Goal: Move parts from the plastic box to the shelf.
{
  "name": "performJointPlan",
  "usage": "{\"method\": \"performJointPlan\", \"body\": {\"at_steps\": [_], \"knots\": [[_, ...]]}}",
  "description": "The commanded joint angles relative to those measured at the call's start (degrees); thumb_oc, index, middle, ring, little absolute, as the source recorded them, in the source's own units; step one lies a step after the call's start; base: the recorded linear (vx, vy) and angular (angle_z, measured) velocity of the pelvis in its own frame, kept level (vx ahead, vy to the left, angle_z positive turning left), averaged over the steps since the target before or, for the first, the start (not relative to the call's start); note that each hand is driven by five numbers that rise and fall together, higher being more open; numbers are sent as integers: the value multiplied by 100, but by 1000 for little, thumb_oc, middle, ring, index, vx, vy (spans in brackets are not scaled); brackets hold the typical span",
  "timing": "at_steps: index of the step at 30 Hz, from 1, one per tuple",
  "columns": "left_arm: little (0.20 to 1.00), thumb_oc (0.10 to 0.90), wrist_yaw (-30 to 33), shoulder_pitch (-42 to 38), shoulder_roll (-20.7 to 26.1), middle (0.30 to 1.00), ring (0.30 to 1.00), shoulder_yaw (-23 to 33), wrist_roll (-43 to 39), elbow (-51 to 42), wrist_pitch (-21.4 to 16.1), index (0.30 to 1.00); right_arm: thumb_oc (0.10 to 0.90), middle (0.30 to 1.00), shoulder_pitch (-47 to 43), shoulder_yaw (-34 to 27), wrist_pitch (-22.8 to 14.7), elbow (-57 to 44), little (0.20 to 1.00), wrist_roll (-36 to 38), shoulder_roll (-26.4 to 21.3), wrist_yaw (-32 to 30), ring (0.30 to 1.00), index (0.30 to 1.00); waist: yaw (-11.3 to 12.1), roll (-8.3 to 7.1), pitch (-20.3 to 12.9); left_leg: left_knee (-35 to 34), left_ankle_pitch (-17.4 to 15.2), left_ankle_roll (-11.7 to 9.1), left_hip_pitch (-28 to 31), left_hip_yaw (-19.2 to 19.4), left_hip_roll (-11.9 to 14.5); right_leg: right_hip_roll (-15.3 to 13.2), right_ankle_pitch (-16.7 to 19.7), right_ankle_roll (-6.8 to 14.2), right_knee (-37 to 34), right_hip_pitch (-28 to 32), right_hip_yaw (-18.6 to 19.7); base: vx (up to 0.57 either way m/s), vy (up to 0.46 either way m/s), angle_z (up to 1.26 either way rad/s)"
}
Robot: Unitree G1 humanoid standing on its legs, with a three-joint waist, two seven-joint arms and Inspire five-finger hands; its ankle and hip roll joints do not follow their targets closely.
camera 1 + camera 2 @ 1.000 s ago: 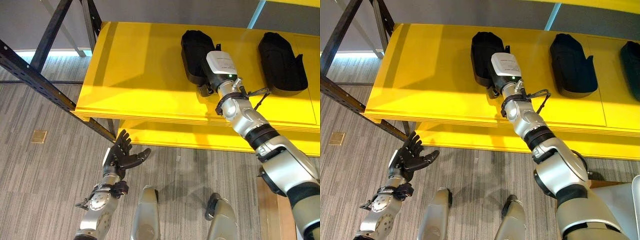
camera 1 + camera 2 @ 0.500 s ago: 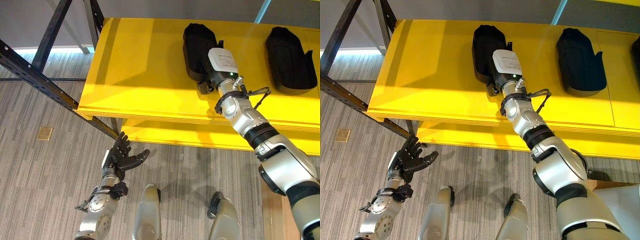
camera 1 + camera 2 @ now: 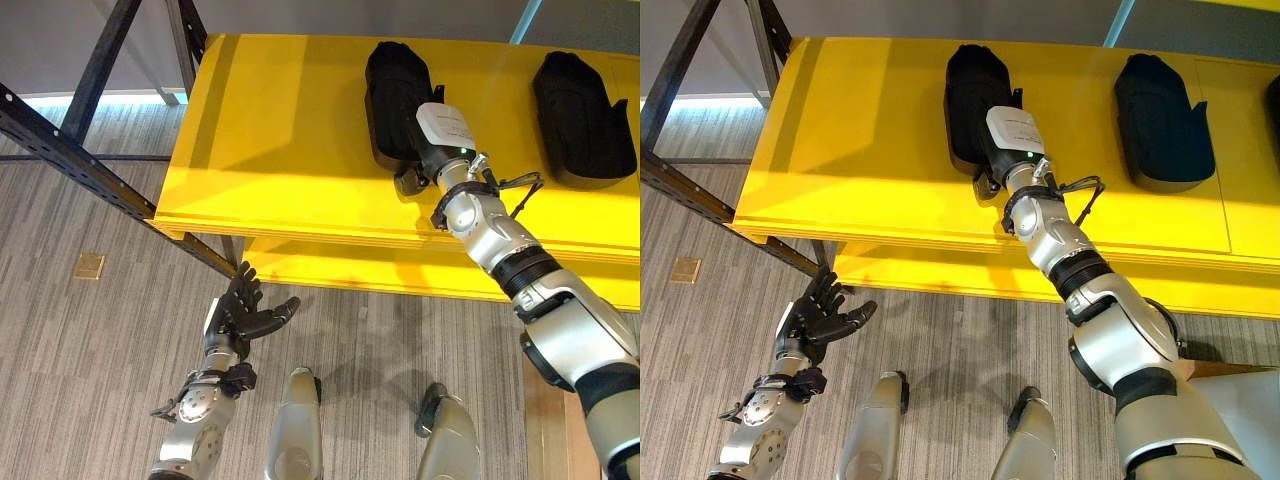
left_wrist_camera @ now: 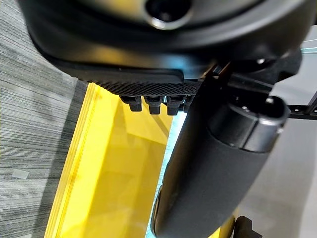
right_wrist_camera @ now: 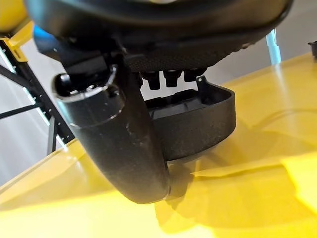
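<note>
A black moulded part point(image 3: 392, 90) lies on the yellow shelf point(image 3: 280, 140), and a second like it point(image 3: 580, 105) lies further right. My right arm reaches over the shelf's front edge, with my right hand point(image 3: 406, 181) at the near end of the first part. In the right wrist view the thumb point(image 5: 124, 139) stands straight out, clear of the part point(image 5: 198, 124), and the fingers point(image 5: 166, 77) reach straight over its rim. My left hand point(image 3: 240, 315) hangs low over the floor, fingers spread and holding nothing.
A third black part point(image 3: 1272, 100) shows at the shelf's far right. A lower yellow shelf board point(image 3: 400, 275) juts out beneath. The black metal frame point(image 3: 80, 165) runs diagonally at the left. A wooden edge point(image 3: 545, 430) stands at the lower right.
The camera shifted a little a second ago. My right wrist has eased slightly back toward the shelf's front edge. The part's far end has shifted slightly toward the back of the shelf, and my left hand has stayed put.
</note>
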Motion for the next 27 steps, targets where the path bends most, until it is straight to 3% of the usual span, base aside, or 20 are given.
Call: {"method": "performJointPlan", "body": {"at_steps": [1, 27], "knots": [[1000, 900, -30, -69, 415, 1000, 1000, 28, 78, -670, -556, 1000, 900, 1000, -430, -155, -208, -465, 1000, 54, -160, -133, 1000, 1000, 33, -76, -155, -203, 423, 119, -156, -304, 85, 17, -453, -180, 432, 413, 147, 0, 0, 0], [1000, 900, 26, 0, 309, 1000, 1000, 174, 183, -641, -475, 1000, 900, 1000, 445, -797, -466, -2490, 1000, -186, -367, -109, 1000, 1000, -139, -92, -128, -195, 402, 103, -156, -289, 149, 56, -519, -188, 502, 370, 164, 3, -7, -1]]}}
